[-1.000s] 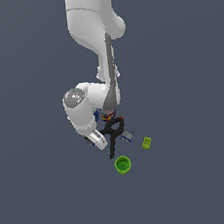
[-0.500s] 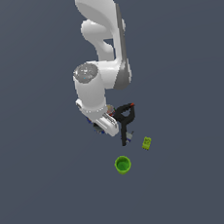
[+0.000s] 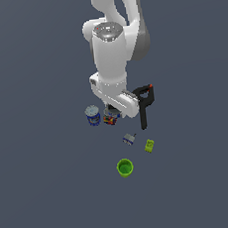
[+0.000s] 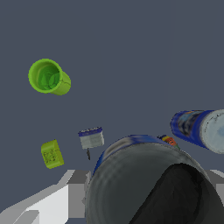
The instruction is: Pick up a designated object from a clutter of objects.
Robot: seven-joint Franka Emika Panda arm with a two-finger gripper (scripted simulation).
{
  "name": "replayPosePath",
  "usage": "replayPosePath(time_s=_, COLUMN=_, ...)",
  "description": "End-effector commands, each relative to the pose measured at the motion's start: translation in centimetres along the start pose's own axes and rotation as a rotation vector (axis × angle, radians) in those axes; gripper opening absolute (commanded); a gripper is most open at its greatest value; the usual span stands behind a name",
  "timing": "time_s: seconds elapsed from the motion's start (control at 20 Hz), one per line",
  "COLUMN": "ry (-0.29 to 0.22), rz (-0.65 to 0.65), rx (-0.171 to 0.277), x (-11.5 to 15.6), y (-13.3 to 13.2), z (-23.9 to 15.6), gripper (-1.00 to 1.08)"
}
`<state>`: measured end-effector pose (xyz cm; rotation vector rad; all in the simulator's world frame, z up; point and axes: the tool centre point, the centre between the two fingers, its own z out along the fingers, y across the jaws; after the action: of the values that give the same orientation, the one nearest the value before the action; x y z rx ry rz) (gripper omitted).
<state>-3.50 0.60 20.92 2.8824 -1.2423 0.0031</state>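
Observation:
The designated object (image 4: 127,175), a squat can with a blue side and silvery-grey top, fills the wrist view close to the camera. In the exterior view it (image 3: 110,119) sits right under the white hand. My gripper (image 3: 112,114) is shut on it, with grey fingers (image 4: 77,192) showing on either side of it. A dark shape (image 4: 175,197) covers part of the can's top. The fingertips themselves are hidden.
A taller blue can with a pale lid (image 3: 92,115) stands just to the exterior view's left of the hand. A black clamp (image 3: 144,103) hangs against the hand's other side. Below lie a small grey-blue piece (image 3: 129,139), a yellow-green block (image 3: 149,145) and a green cup (image 3: 124,167).
The hand has swung up and toward the exterior view's right. The black clamp moved the same way with it. The taller blue can, hidden before, now shows.

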Motion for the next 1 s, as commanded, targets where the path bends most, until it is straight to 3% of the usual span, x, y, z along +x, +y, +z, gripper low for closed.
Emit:
replayPosePath(time_s=0.0, ry=0.004, rz=0.0, rx=0.001, x=-1.8, y=-0.8, z=-2.7, gripper=-1.0)
replayPosePath(time_s=0.55, ry=0.001, rz=-0.001, rx=0.0, x=-8.9, y=-4.0, z=-12.8, gripper=-1.0)
replayPosePath(time_s=0.95, ry=-0.001, rz=-0.002, rx=0.001, x=-12.1, y=-5.8, z=-17.5, gripper=-1.0)
